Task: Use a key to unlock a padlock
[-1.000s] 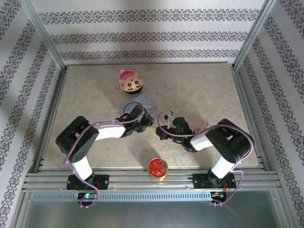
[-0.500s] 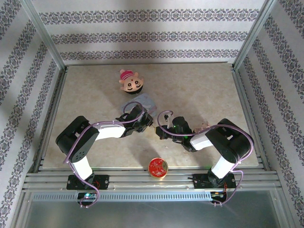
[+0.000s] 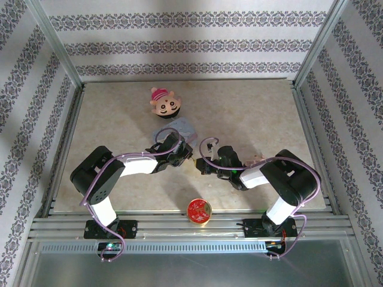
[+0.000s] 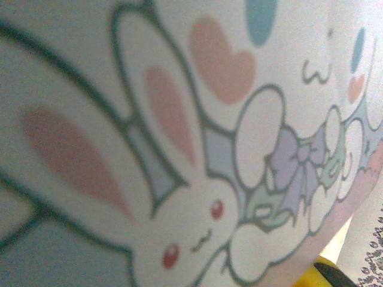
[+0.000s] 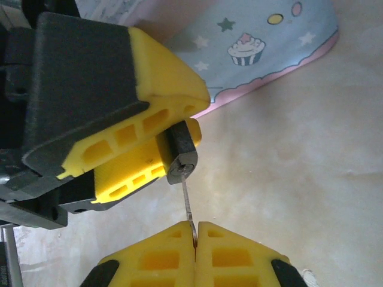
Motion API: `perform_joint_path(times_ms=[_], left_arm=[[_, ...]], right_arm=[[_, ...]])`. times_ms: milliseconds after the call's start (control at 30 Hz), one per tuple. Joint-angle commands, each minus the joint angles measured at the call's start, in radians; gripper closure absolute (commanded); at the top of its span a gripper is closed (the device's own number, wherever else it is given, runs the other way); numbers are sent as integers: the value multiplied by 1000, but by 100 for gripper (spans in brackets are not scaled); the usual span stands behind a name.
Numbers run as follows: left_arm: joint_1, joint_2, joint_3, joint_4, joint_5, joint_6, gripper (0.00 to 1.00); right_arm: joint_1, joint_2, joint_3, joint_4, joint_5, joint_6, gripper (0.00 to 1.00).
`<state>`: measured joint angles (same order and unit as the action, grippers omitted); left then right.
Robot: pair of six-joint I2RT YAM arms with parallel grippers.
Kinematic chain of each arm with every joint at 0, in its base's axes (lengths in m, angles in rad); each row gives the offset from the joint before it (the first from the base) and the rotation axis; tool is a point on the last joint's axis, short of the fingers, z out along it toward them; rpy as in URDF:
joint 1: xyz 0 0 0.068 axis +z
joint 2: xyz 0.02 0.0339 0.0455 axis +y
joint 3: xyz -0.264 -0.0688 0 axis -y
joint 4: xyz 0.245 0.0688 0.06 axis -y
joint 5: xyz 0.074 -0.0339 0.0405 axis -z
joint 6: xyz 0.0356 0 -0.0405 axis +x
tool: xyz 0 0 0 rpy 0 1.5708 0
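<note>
The padlock (image 5: 181, 156) is clamped between the yellow fingers of the left gripper (image 5: 179, 119), above the table (image 3: 251, 113), keyhole end facing the right gripper (image 5: 195, 230). The key (image 5: 188, 206) is pinched in the right gripper's closed jaws, its thin blade reaching the keyhole; how deep it sits cannot be told. Just behind lies a pastel tin (image 5: 263, 42), with a doll head (image 3: 166, 103) farther back

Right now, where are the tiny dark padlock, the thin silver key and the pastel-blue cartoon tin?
tiny dark padlock (image 5: 180, 149): right wrist view, its dark body.
thin silver key (image 5: 187, 203): right wrist view, its blade.
pastel-blue cartoon tin (image 5: 281, 45): right wrist view, its printed face.
</note>
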<state>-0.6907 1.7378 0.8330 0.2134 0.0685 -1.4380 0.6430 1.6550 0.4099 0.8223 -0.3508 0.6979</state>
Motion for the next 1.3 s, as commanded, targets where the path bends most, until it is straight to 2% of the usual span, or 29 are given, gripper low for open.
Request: perform_joint_path(times_ms=[0,300,800,1267], left_arm=[[5,34,-41,-46,150,-90,98],[5,37,-35,-47,151,-85,98],[5,40,-39,-39,166,-79,98],[5,43,-42,-32,175,-68,98]], right_arm=[[-5,-29,-4,64,-20,-11,100],[1,-28,-25,66,1,-18,100],[1,32,39,74,-3,18,100],[-9,15,53,78,-13,42,100]])
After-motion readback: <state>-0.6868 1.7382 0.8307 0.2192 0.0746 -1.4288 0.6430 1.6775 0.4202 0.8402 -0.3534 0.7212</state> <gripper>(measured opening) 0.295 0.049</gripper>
